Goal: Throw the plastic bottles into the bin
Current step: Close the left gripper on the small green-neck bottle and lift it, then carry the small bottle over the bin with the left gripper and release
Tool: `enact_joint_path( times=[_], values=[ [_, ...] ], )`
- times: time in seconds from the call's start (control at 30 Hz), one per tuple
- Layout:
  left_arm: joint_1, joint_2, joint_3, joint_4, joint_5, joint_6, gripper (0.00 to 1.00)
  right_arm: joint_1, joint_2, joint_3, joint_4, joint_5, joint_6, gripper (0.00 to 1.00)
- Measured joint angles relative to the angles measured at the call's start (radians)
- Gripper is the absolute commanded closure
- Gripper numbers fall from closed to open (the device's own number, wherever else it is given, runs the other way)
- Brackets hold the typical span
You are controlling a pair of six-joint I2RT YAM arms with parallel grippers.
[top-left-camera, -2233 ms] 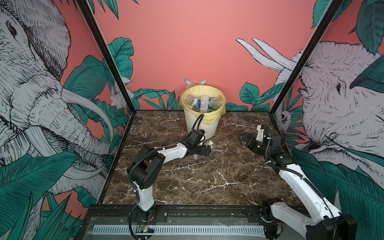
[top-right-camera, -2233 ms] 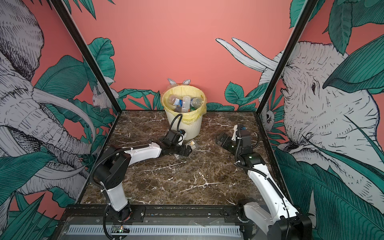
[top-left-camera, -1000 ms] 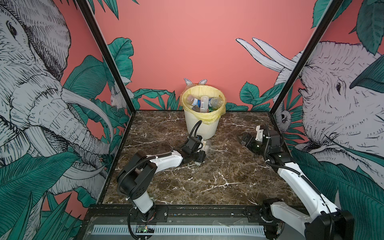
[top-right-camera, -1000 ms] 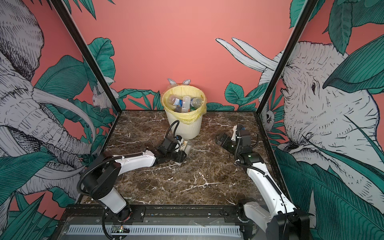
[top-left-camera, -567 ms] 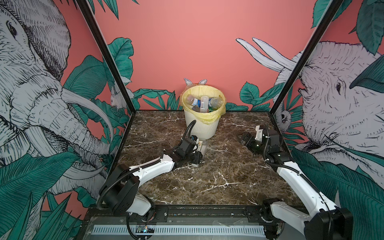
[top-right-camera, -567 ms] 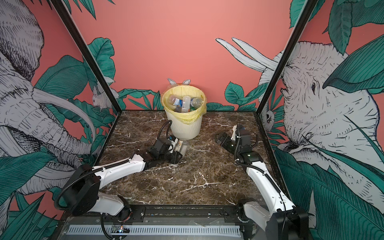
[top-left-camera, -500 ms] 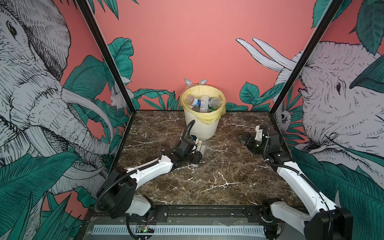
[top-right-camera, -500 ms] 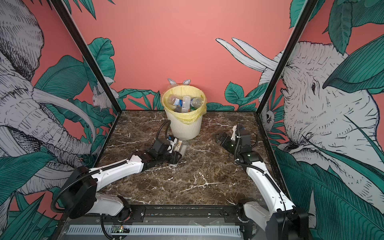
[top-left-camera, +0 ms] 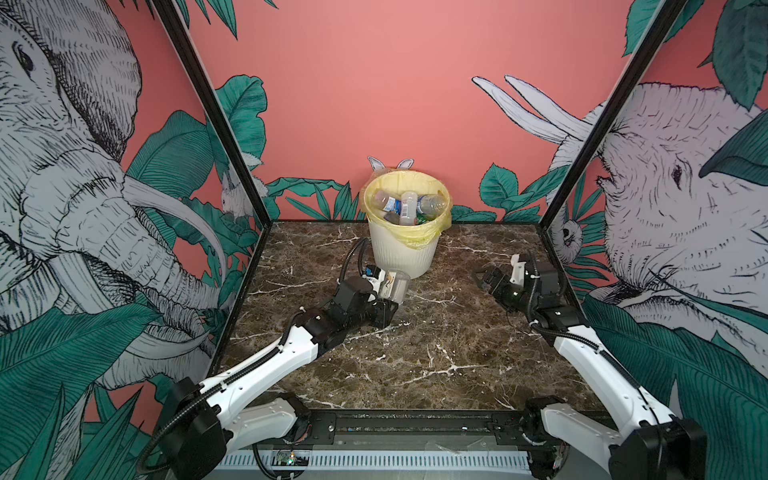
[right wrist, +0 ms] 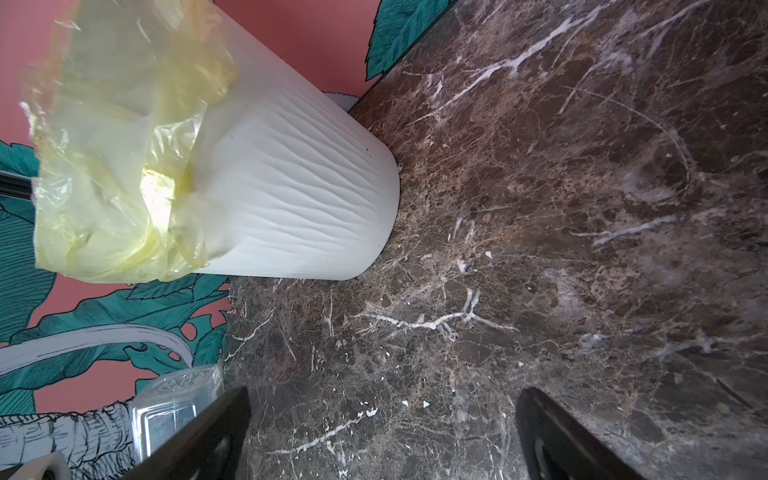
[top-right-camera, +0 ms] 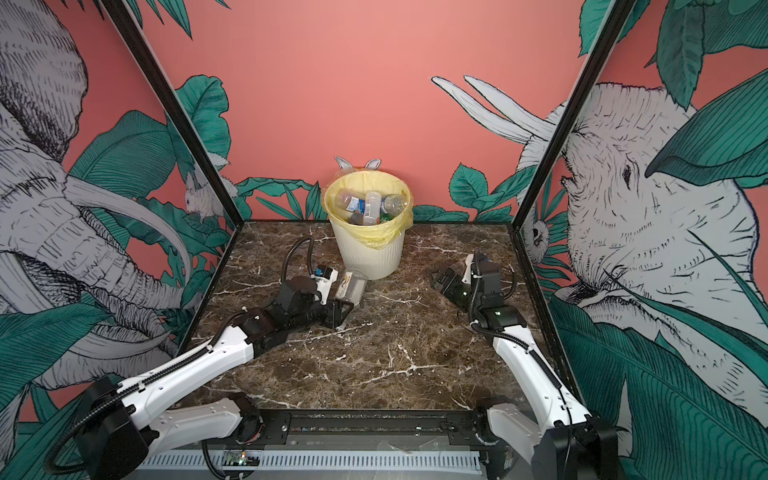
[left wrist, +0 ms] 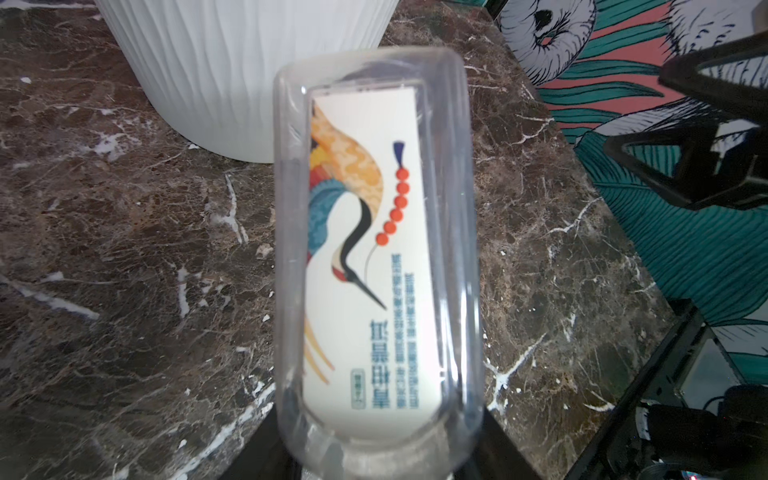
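Note:
My left gripper (top-left-camera: 384, 309) (top-right-camera: 338, 309) is shut on the neck end of a clear plastic bottle (top-left-camera: 395, 284) (top-right-camera: 351, 286) with a white label showing a crane. The bottle (left wrist: 374, 249) points up and away from the gripper (left wrist: 380, 455), just in front of the bin's base. The cream ribbed bin (top-left-camera: 401, 249) (top-right-camera: 368, 253) (left wrist: 249, 62) (right wrist: 291, 187) stands at the back middle, its yellow bag folded over the rim. Several bottles (top-left-camera: 409, 203) (top-right-camera: 368, 208) lie inside it. My right gripper (top-left-camera: 484, 280) (top-right-camera: 440, 282) (right wrist: 382, 436) hovers open and empty to the right of the bin.
The brown marble tabletop (top-left-camera: 415, 365) is walled by painted panels at the back and both sides, with black corner posts (top-left-camera: 216, 116). A black rail (top-left-camera: 415, 424) runs along the front edge. A clear plastic end (right wrist: 174, 399) shows beside a right finger.
My left arm has stretched forward and carried the bottle closer to the bin's front, raising it clearly. The right arm has barely moved and stays open.

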Motion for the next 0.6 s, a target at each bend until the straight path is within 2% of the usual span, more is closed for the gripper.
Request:
enact_joint_path(
  times=[0.23,0.4,0.5,0.6],
  values=[
    [0.000,-0.084,0.003,-0.024,-0.014,-0.003,0.52,0.000,-0.005,0.000,-0.001,0.000,0.001,0.01],
    [0.000,-0.092,0.045,-0.063,-0.022,-0.003,0.52,0.000,-0.008,0.000,-0.001,0.000,0.002,0.01],
    [0.000,-0.077,0.133,-0.108,-0.021,0.000,0.53,0.000,-0.008,0.000,-0.001,0.000,0.003,0.01],
    [0.000,-0.026,0.285,-0.156,-0.032,0.010,0.53,0.000,-0.008,0.000,-0.001,0.000,0.003,0.01]
  ],
)
